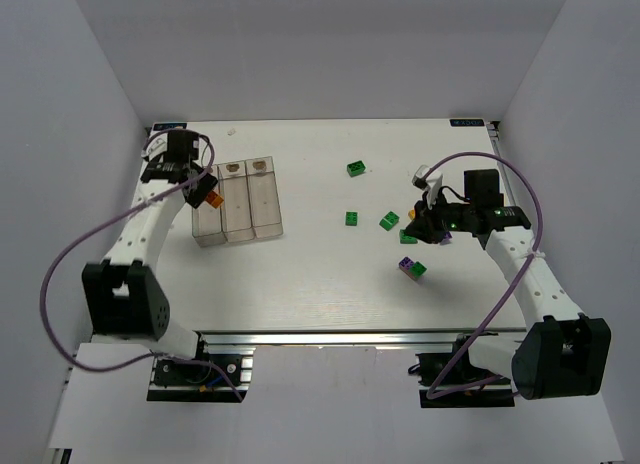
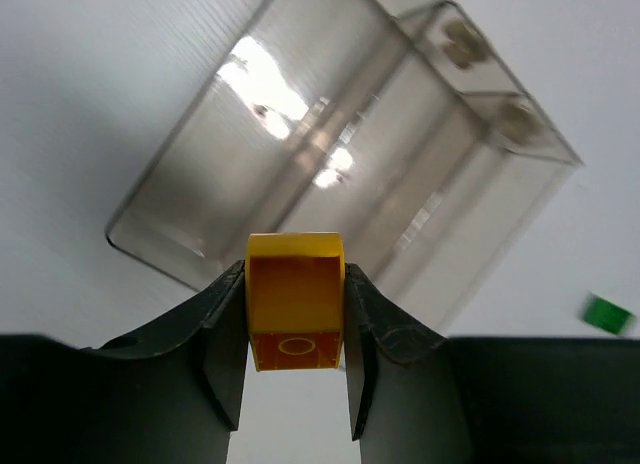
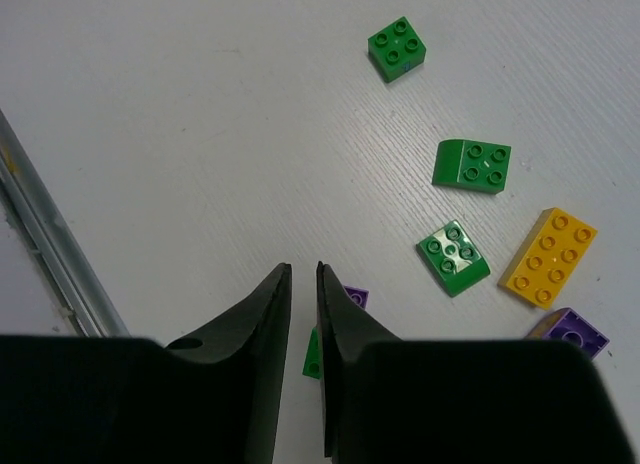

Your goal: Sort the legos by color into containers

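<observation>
No brick is seen inside the clear containers (image 1: 262, 224), so sorting is judged barely begun. A yellow-orange brick (image 2: 296, 324) is gripped by the left end effector (image 2: 295, 274) at the leftmost bin, its hollow underside toward the wrist. The bins' long axis runs near-to-far. Green bricks (image 3: 397, 47) lie scattered on the counter (image 1: 320, 274) by the right end effector (image 3: 304, 274), which is narrowed to an empty slit.

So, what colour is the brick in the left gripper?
The brick is yellow-orange; the left wrist view shows it best.
</observation>
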{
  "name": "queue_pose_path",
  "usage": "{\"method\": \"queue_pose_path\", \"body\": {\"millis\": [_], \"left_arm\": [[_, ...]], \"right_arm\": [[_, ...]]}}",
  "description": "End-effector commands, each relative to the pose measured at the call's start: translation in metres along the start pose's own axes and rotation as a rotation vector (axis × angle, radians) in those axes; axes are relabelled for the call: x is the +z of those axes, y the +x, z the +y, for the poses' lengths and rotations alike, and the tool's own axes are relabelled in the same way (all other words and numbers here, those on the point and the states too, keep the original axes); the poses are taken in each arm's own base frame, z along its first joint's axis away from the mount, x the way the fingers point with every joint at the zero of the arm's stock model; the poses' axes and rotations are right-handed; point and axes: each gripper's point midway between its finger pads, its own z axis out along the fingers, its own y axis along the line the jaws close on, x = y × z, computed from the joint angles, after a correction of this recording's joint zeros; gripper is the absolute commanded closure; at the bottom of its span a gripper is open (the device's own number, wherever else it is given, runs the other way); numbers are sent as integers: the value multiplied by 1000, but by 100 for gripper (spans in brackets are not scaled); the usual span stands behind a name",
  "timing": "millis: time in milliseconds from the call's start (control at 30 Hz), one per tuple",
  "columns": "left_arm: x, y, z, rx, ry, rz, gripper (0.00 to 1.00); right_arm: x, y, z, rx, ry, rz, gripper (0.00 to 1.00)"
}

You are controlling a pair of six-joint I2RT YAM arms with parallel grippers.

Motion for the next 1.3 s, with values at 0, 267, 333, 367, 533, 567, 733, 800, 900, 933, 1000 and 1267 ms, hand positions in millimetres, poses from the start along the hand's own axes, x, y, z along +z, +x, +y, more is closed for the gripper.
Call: {"method": "queue_pose_path", "body": {"millis": [0,267,333,367,533,567,733,800,900,933,1000,1267], "left_arm": [[33,-31,29,128,-211,-90,100],[77,-47,31,261,-288,-79,94],[91,-37,31,268,-283,-46,86],[94,-32,30,269,-273,-24,70],[100,-25,28,290,-256,17,41],[98,-25,26,292,-246,16,36],[85,-28,16,303,-181,14,21],[73,-26,1,306,-86,28,19],[49,-18,-26,335,88,54,18],[42,-13,-38,369,159,60,18],[20,-4,-58,385,334,64,17],[-56,54,-79,347,791,161,7]], "right_arm": [[-2,-7,0,-37,6,-18,77],[-1,2,-4,-24,46,-7,48],[1,5,-6,-22,51,5,33],[1,5,-8,-22,55,6,29],[3,3,-14,-23,68,14,20],[3,4,-17,-19,74,15,20],[8,3,-29,15,118,20,20],[7,7,-44,38,195,48,21],[1,15,-85,83,403,96,23],[-1,17,-98,102,463,109,25],[-1,24,-120,149,548,168,26],[32,55,-155,244,561,311,21]]}}
